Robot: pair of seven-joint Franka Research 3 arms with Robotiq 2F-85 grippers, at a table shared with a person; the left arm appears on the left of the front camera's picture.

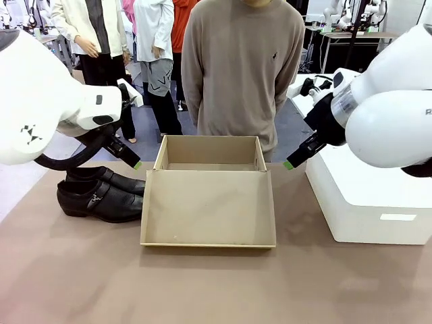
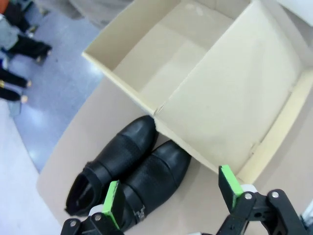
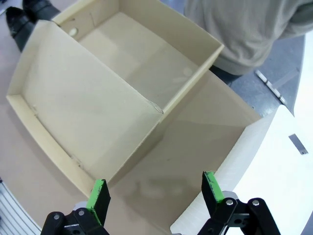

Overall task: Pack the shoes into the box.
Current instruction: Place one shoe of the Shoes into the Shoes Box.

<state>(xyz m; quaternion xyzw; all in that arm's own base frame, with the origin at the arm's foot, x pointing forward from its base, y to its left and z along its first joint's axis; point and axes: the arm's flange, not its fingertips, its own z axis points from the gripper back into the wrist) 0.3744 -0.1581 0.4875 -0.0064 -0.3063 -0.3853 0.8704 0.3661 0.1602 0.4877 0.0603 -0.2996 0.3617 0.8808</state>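
Shoes (image 1: pixel 98 192) lie just left of the open cardboard shoebox (image 1: pixel 209 206). Left gripper (image 2: pixel 171 181) and right gripper (image 3: pixel 154 179) hover, jaws open and empty. The label (image 1: pixel 397 217) on the white block (image 1: pixel 364 189) is unreadable.

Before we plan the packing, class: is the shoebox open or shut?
Open. The box has its lid folded out flat in front of it, and its inside shows bare.
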